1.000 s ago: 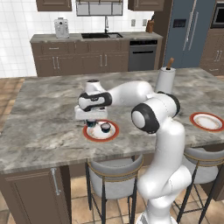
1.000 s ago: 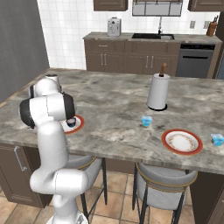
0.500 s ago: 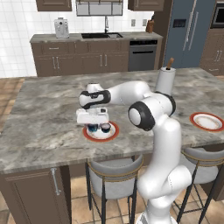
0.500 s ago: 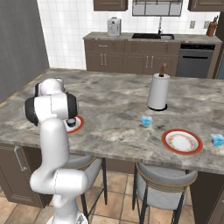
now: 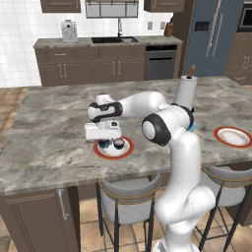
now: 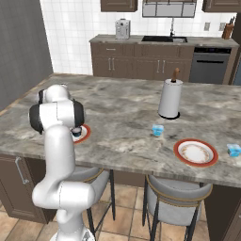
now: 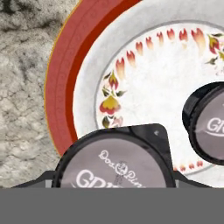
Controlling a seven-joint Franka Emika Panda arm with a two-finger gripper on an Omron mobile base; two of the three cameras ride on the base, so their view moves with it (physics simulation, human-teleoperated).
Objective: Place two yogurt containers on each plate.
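Just as a second ago, the left base view shows the tool point(image 5: 104, 143) lowered onto the near plate point(image 5: 114, 147), beside a navy cup point(image 5: 119, 143). Hand view: its jaws clamp another navy yogurt cup point(image 7: 116, 159); light, stiff, best gripped by its sides.

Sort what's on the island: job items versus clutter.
Job: near plate with two navy cups; far plate; two light blue cups.
Clutter: paper-towel roll.
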